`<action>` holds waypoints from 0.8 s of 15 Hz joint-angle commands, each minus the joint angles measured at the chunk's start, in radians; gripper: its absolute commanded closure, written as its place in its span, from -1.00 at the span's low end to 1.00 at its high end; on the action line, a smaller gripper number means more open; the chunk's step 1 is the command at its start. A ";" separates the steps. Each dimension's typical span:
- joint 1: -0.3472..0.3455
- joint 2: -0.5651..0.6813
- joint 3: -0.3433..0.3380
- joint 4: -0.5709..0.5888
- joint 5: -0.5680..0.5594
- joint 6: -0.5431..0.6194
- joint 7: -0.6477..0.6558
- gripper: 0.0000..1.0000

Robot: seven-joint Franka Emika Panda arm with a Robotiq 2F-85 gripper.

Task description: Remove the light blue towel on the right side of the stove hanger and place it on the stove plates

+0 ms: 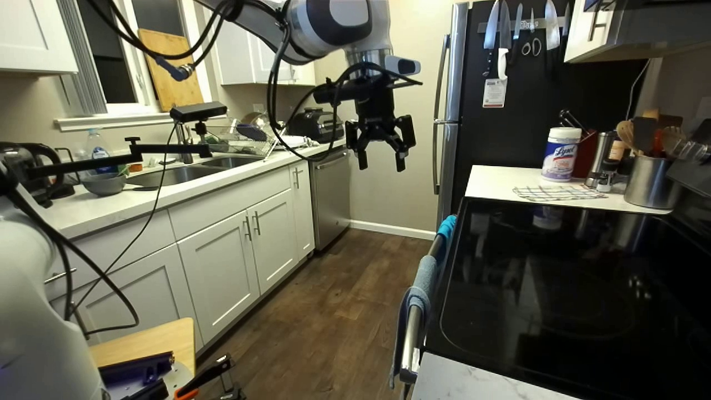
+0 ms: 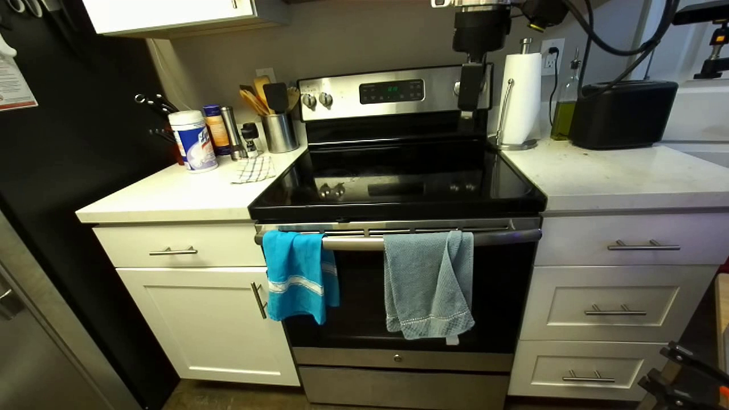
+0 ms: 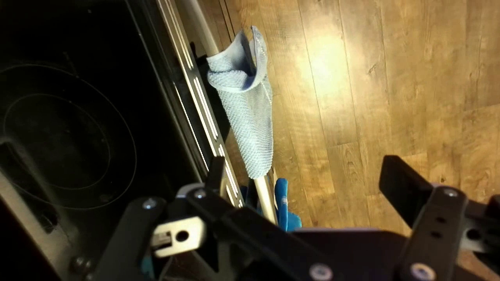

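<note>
The light blue towel hangs folded over the right part of the stove hanger. It also shows in an exterior view and in the wrist view, where one end is curled open. The stove plates are the glossy black cooktop, also at the left of the wrist view. My gripper is open and empty, pointing down, high above the hanger and apart from the towel. In the wrist view its fingers are spread wide, with the towel below and ahead, nearer the left finger.
A bright blue towel hangs on the left end of the hanger. A wipes tub and utensil holder stand left of the stove. A paper towel roll and black toaster stand right. Wood floor lies below.
</note>
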 commanded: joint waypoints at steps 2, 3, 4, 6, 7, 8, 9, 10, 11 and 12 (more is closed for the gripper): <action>-0.016 0.034 -0.011 -0.009 -0.065 0.071 -0.103 -1.00; -0.018 0.043 -0.012 -0.014 -0.076 0.104 -0.109 -1.00; -0.019 0.052 -0.014 -0.016 -0.086 0.130 -0.113 -1.00; -0.014 0.054 -0.011 -0.001 -0.065 0.102 -0.077 -1.00; -0.015 0.064 -0.011 -0.001 -0.069 0.117 -0.078 -1.00; -0.015 0.070 -0.011 -0.001 -0.070 0.124 -0.078 -1.00; -0.015 0.074 -0.011 -0.001 -0.071 0.126 -0.079 -1.00; -0.015 0.074 -0.011 -0.001 -0.071 0.126 -0.079 -1.00; -0.015 0.074 -0.011 -0.001 -0.071 0.126 -0.079 -1.00; -0.015 0.074 -0.011 -0.001 -0.071 0.127 -0.079 -1.00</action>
